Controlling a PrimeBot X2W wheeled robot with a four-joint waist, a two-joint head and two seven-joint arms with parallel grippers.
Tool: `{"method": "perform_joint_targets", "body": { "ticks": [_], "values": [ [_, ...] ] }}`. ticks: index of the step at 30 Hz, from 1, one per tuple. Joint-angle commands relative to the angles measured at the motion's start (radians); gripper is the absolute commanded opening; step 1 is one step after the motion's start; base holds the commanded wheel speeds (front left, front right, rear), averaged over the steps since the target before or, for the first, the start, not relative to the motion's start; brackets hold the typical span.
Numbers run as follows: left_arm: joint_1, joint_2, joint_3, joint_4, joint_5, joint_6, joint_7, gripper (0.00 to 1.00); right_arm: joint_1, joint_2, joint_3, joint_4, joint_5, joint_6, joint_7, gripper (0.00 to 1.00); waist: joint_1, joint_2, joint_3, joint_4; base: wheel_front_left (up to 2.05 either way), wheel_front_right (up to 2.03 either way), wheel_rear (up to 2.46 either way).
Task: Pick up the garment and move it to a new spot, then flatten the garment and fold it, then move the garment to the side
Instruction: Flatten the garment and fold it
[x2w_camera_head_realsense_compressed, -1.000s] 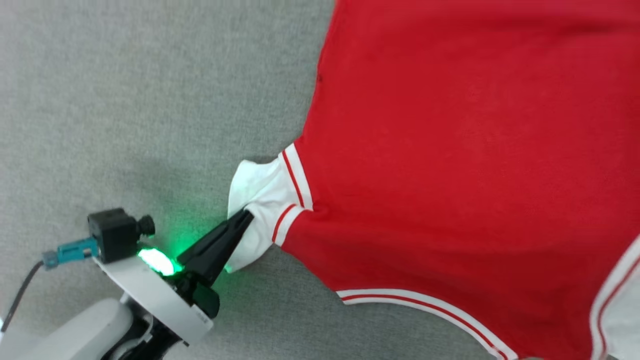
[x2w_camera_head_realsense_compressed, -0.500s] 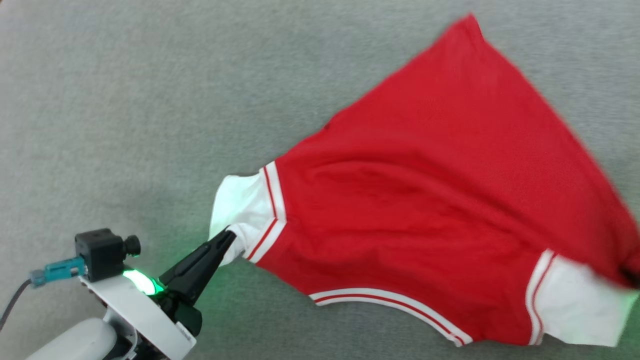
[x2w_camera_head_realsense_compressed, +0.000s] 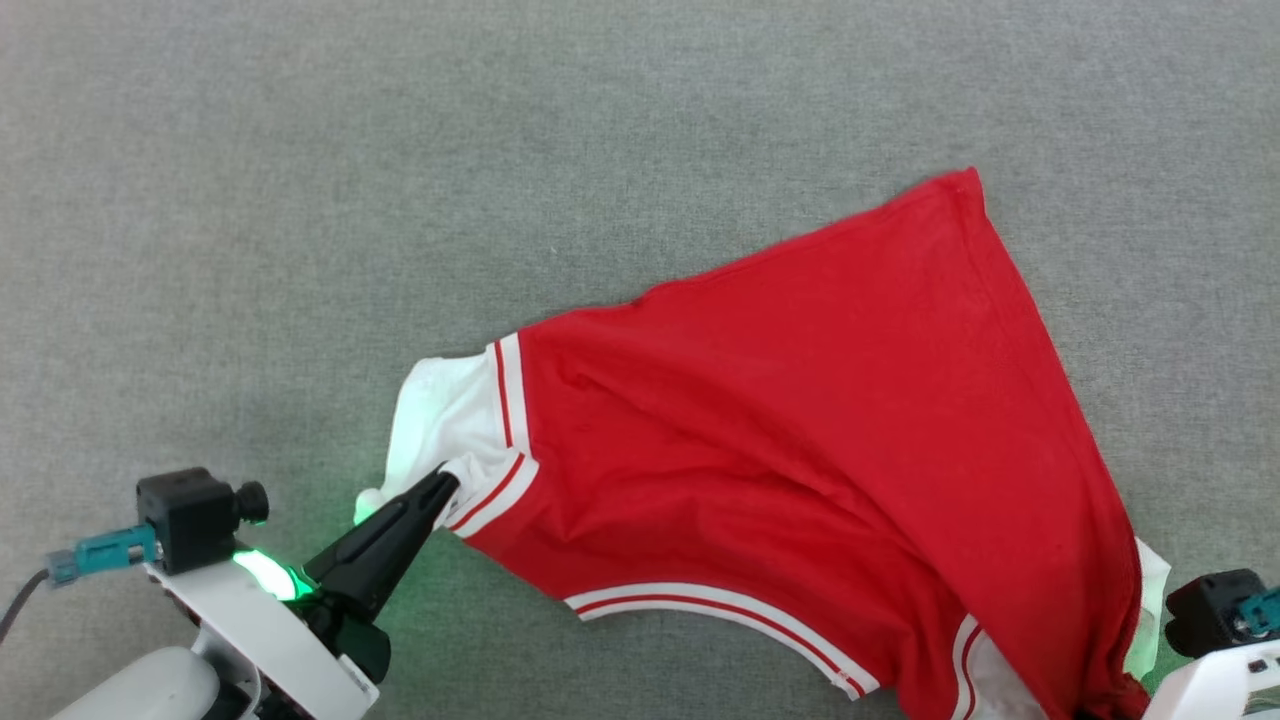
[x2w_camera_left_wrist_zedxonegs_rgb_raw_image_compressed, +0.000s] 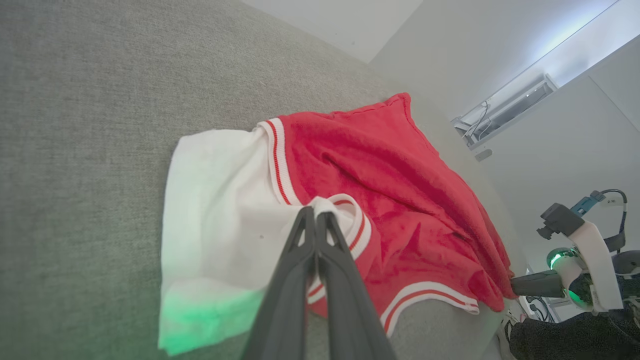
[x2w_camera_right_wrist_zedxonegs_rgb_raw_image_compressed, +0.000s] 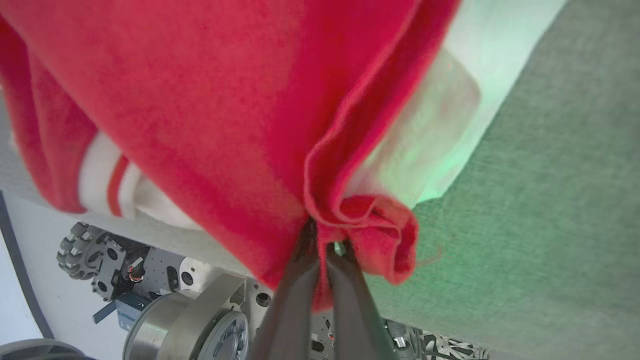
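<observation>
- Evidently, the garment (x2w_camera_head_realsense_compressed: 800, 420) is spread over the grey worktop (x2w_camera_head_realsense_compressed: 300, 200). Its body runs from the centre of the head view toward 4 o'clock, and one hem corner (x2w_camera_head_realsense_compressed: 955, 195) peaks at 1 o'clock.
- The left hand (x2w_camera_head_realsense_compressed: 445, 485), at 8 o'clock, is seen pinched together on the white sleeve (x2w_camera_head_realsense_compressed: 440, 420), just beside its striped seam.
- The right hand (x2w_camera_right_wrist_zedxonegs_rgb_raw_image_compressed: 322, 240), at 5 o'clock of the head view, is clamped on a bunched fold of red cloth beside the other white sleeve (x2w_camera_right_wrist_zedxonegs_rgb_raw_image_compressed: 450, 125).
- The cloth is judged light, soft and limp. It creases between the two grips, and no shape is held by it unaided.
- Little slipperiness is expected from the knit surface, though a thin pinch could be pulled free by a sharp tug.
- The shoulders or sleeve seams are judged the best places to be taken hold of. More is offered to the grip by the doubled, trimmed fabric there, and the body can be drawn flat by an even hold at both sides.
- The right-side grip is judged uneven, since gathered cloth is taken there and a twist may be left in the body.
</observation>
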Motion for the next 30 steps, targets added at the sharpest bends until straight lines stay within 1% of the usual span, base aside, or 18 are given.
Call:
{"method": "perform_joint_targets", "body": {
  "ticks": [1, 2, 4, 5, 6, 8, 10, 12, 17, 20, 23, 25, 30],
  "values": [
    [-0.004, 0.004, -0.002, -0.001, 0.004, 0.002, 0.001, 0.00, 0.007, 0.003, 0.027, 0.043, 0.003, -0.001, -0.019, 0.00, 0.0000, 0.0000, -0.001, -0.003, 0.00, 0.00, 0.00],
    [-0.006, 0.003, -0.003, -0.001, 0.003, 0.002, 0.001, 0.00, -0.002, 0.000, 0.034, 0.053, -0.002, -0.001, -0.043, 0.00, 0.0000, 0.0000, -0.001, -0.003, 0.00, 0.00, 0.00],
    [-0.009, 0.005, -0.004, 0.000, 0.001, 0.002, 0.001, 0.00, -0.026, -0.003, 0.033, 0.063, -0.015, -0.001, -0.094, 0.36, 0.0000, 0.0000, -0.001, -0.004, 0.00, 0.00, 0.00],
    [-0.009, 0.005, -0.003, 0.002, 0.000, 0.002, 0.001, 0.00, -0.036, -0.010, 0.030, 0.061, -0.023, -0.001, -0.112, 0.50, 0.0000, 0.0000, -0.002, -0.004, 0.00, 0.00, 0.00],
    [-0.009, 0.005, -0.002, 0.003, -0.001, 0.002, 0.001, 0.00, -0.045, -0.013, 0.016, 0.053, -0.034, -0.002, -0.129, 1.00, 0.0000, 0.0000, -0.003, -0.004, 0.00, 0.00, 0.00],
    [-0.009, 0.002, -0.001, 0.005, 0.002, 0.002, 0.001, 0.00, -0.053, -0.027, -0.010, 0.019, -0.052, -0.002, -0.135, 1.00, 0.0000, 0.0000, -0.006, -0.003, 0.00, 0.00, 0.00],
    [-0.009, 0.000, -0.001, 0.007, 0.005, 0.002, 0.001, 0.00, -0.052, -0.024, -0.025, -0.003, -0.054, -0.002, -0.133, 1.00, 0.0000, 0.0000, -0.008, -0.002, 0.00, 0.00, 0.00],
    [-0.007, -0.007, 0.000, 0.006, 0.007, 0.002, 0.001, 0.00, -0.053, -0.014, -0.062, -0.062, -0.057, -0.001, -0.124, 1.00, 0.0000, 0.0000, -0.012, 0.001, 0.00, 0.00, 0.00],
    [-0.002, -0.026, 0.002, 0.002, 0.013, 0.002, 0.001, 0.00, -0.105, -0.031, -0.153, -0.204, -0.040, -0.001, -0.039, 1.00, 0.0000, 0.0000, -0.012, 0.016, 0.00, 0.00, 0.00],
    [-0.016, -0.034, -0.004, -0.002, 0.017, 0.002, 0.001, 0.00, -0.182, -0.056, -0.194, -0.244, -0.036, -0.001, 0.014, 1.00, 0.0000, 0.0000, -0.002, 0.033, 0.00, 0.00, 0.00],
    [-0.032, -0.043, -0.015, -0.005, 0.020, 0.002, 0.001, 0.00, -0.304, -0.084, -0.193, -0.230, -0.033, -0.001, 0.036, 1.00, 0.0000, 0.0000, 0.012, 0.054, 0.00, 0.00, 0.00],
    [-0.046, -0.048, -0.021, -0.007, 0.022, 0.002, 0.001, 0.00, -0.396, -0.101, -0.161, -0.192, -0.050, -0.001, 0.022, 1.00, 0.0000, 0.0000, 0.025, 0.066, 0.00, 0.00, 0.00],
    [-0.069, -0.055, -0.026, -0.006, 0.022, 0.002, 0.001, 0.00, -0.605, -0.115, -0.018, -0.033, -0.091, -0.001, -0.007, 1.00, 0.0000, 0.0000, 0.052, 0.090, 0.00, 0.00, 0.00]
  ]
}}
